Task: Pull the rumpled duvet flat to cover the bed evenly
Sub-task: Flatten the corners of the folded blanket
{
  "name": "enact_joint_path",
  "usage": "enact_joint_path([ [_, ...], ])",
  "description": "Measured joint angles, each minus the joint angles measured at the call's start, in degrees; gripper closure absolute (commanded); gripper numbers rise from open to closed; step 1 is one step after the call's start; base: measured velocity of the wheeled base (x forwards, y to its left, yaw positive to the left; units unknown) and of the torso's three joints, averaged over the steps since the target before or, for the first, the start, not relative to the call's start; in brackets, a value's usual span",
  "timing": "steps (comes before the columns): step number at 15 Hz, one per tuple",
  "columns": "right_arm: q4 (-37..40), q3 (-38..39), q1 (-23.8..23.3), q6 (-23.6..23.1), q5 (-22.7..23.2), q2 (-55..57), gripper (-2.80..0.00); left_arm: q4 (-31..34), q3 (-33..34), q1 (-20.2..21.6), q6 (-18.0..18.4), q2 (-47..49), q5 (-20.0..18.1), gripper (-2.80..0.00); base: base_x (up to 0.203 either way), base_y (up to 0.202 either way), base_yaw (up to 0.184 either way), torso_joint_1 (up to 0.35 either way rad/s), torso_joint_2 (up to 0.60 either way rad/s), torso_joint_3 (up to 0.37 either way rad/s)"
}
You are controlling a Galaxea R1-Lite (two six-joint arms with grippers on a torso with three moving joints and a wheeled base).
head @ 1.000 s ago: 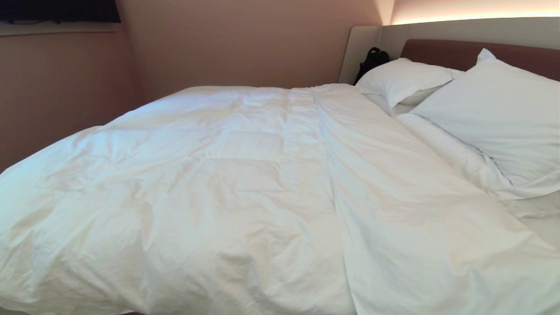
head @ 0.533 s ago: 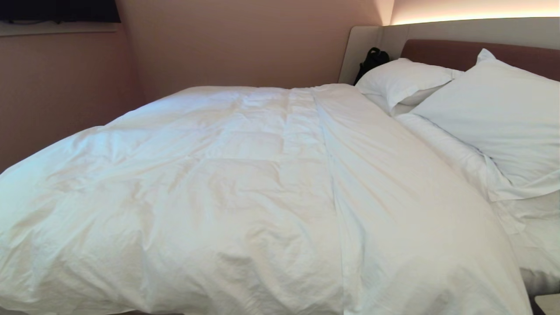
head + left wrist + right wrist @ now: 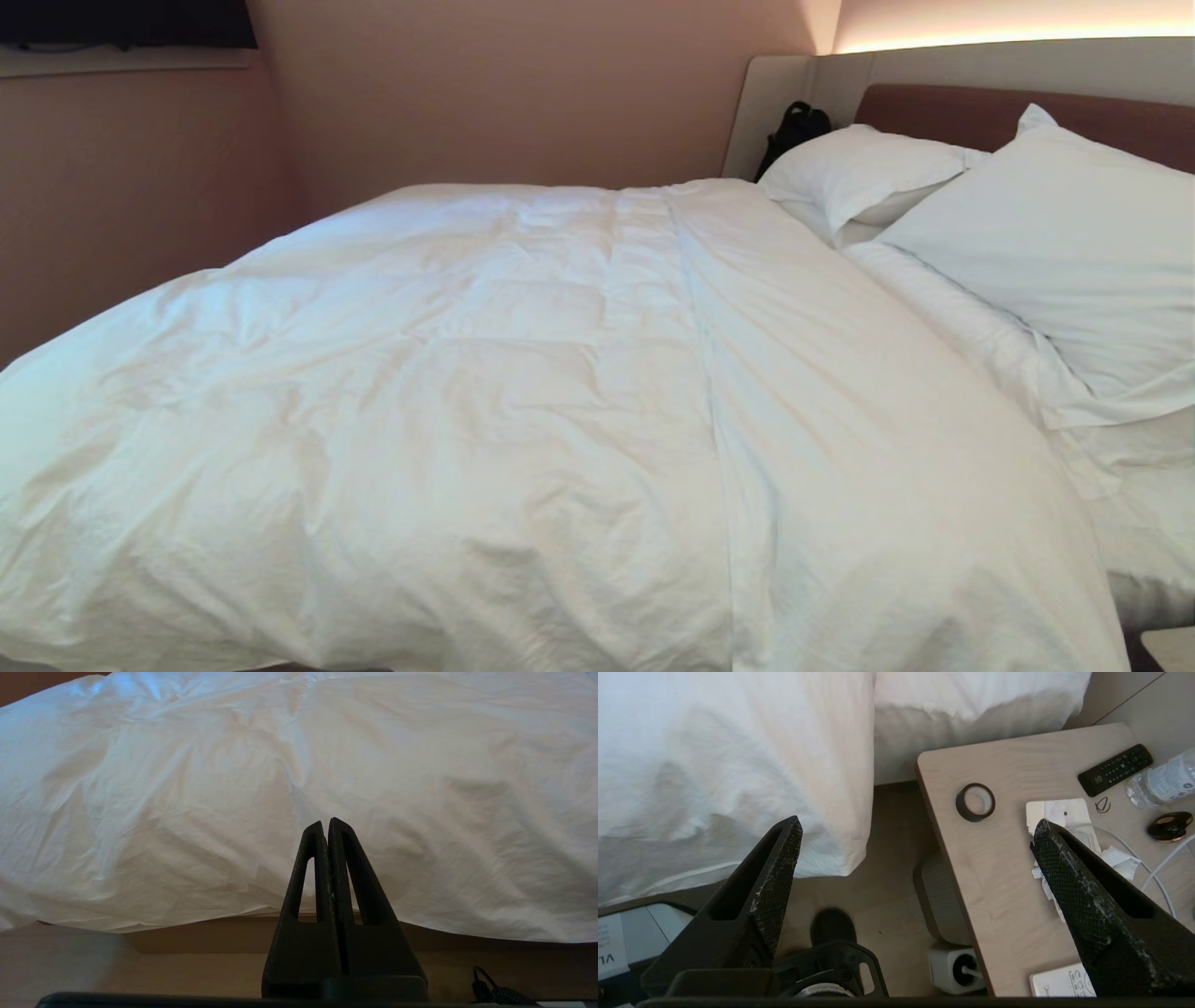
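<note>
Right gripper (image 3: 915, 830) hangs fully spread and empty over the gap between the duvet's (image 3: 523, 420) hanging corner and the bedside table (image 3: 999, 882), holding nothing. Left gripper (image 3: 327, 828) is clenched on nothing, parked low facing the duvet's near edge; likely idle.

Step, as a judgement: between pulls, or close to done. Duvet lies across most of the bed (image 3: 971, 723), draped over the near side. A strip of sheet by the pillows (image 3: 1046, 243) is uncovered on the robot's right.

Orientation: the duvet's long axis runs from the foot, at the robot's left, toward the headboard (image 3: 980, 112) at its right. A lengthwise crease (image 3: 709, 392) cuts across that, running away from the robot to the far side. Surface has shallow wrinkles only.

Next move probably calls for pinching the hanging corner near the table and drawing it toward the pillows, gripping cover plus filling, not just loose cloth.
</note>
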Motion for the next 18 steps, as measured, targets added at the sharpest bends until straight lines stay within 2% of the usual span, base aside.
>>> enact_joint_path([
  [1,-0.83,0.25,0.0,0.14,-0.03,2.37,-2.8,0.0,0.0,0.0,0.0,0.0,-0.01,0.0,0.0,0.0,0.0,0.0,0.0,0.0],
  [2,-1.9,0.47,0.0,0.28,-0.09,4.62,0.0,0.0,0.0,0.0,-0.03,0.0,-0.02,0.0,0.0,0.0,0.0,0.0,0.0,0.0],
  [7,-9.68,0.28,-0.2,0.64,1.92,17.68,0.0,0.0,0.0,0.0,0.0,0.0,-0.02,0.0,0.0,0.0,0.0,0.0,0.0,0.0],
  [12,-17.25,4.4,-2.72,0.11,8.57,31.89,0.0,-0.01,0.0,0.0,0.01,0.0,-0.02,0.0,0.0,0.0,0.0,0.0,0.0,0.0],
  [18,-32.35,12.0,-4.46,-3.97,16.39,43.21,0.0,0.0,0.0,0.0,-0.03,0.0,0.0,0.0,0.0,0.0,0.0,0.0,0.0,0.0],
])
